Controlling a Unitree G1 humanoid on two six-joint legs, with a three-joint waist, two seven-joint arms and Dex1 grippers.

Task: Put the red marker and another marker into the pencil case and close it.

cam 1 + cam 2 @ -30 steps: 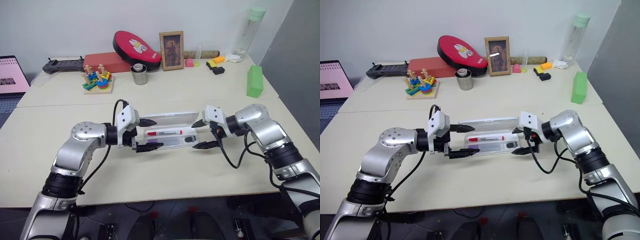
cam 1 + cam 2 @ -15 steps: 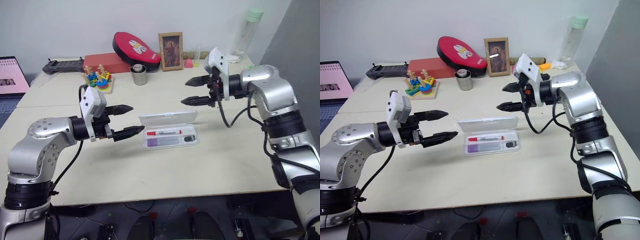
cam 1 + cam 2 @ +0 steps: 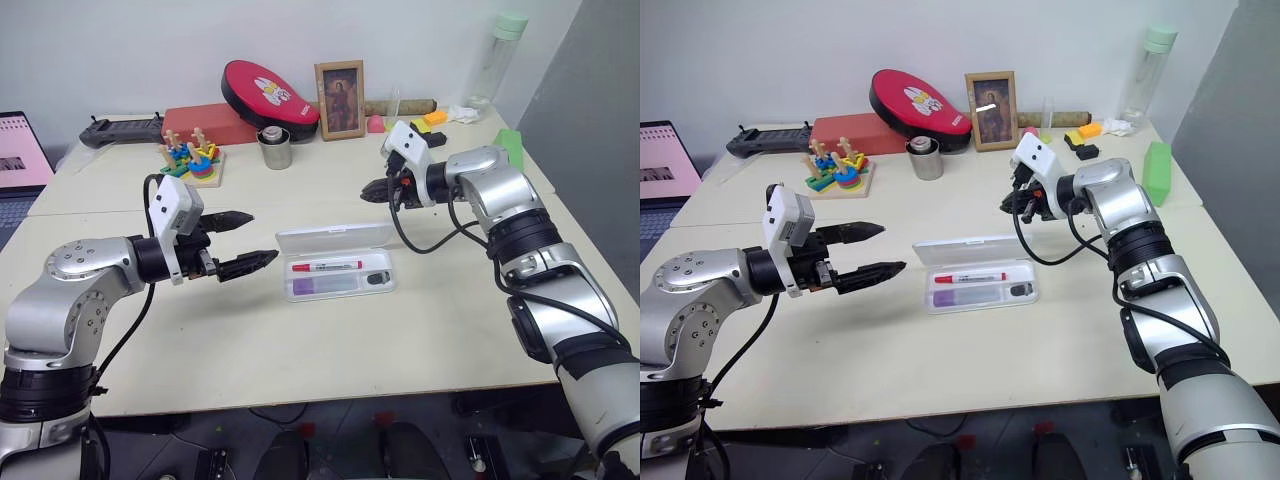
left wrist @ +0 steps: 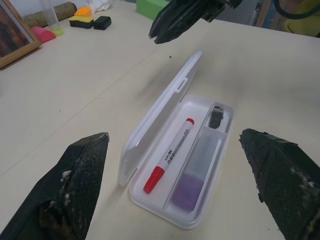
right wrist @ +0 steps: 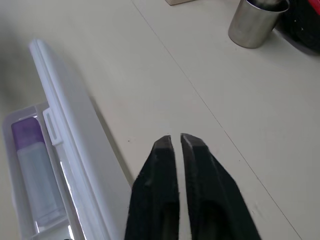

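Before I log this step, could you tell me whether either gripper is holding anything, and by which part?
Nothing is held. The left gripper is open and empty; the right gripper is shut on nothing. Both markers lie in the open case.

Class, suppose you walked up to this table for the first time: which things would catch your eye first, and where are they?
The open pencil case lies mid-table, its lid raised, with the red marker and the lavender marker inside. The left gripper hovers open beside it, and the right gripper hangs shut behind its lid. A red pad leans at the far wall.
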